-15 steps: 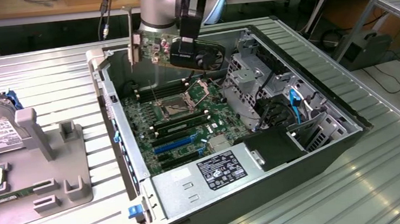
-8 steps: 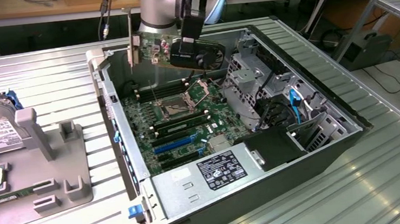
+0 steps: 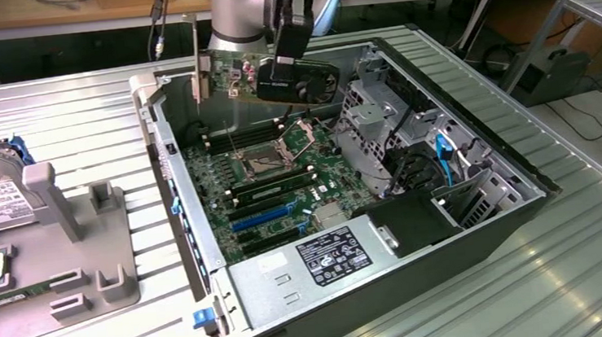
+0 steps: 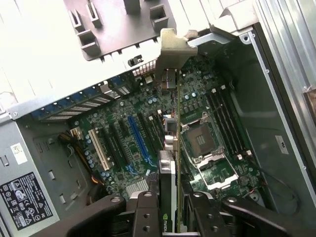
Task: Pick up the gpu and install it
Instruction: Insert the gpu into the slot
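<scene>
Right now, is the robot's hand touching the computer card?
Touching. The wrist view shows the gripper clamped on both sides of the gpu, which hangs above the motherboard.

Bright even light; glare whitens ribbed table (image 4: 29, 59); case interior (image 4: 276, 113) dimmer.

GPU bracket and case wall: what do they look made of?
Bracket of the gpu: thin sheet metal by the look, bare silver, dull sheen, bent tab at its end. Case wall: probably stamped steel, matte grey, with punched slots. Exact alloy can't be told.
</scene>
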You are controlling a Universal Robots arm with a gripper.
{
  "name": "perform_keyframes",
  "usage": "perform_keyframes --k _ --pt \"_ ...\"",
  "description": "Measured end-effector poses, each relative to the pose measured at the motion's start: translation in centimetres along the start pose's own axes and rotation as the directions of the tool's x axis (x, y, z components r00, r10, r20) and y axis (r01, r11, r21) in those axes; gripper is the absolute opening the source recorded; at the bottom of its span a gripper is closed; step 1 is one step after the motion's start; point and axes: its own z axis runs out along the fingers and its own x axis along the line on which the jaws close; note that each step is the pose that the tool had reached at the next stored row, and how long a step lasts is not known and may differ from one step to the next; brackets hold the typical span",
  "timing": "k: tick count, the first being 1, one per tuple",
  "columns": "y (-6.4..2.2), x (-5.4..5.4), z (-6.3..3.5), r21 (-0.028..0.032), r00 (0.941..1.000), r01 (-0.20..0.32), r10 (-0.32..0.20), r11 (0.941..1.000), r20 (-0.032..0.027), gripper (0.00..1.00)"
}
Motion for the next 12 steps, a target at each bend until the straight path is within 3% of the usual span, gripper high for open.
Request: perform_keyframes --k 12 --pt "0.0 0.0 0.0 -0.0013 0.9974 0.072 -0.072 0.9974 -0.0031 0.27"
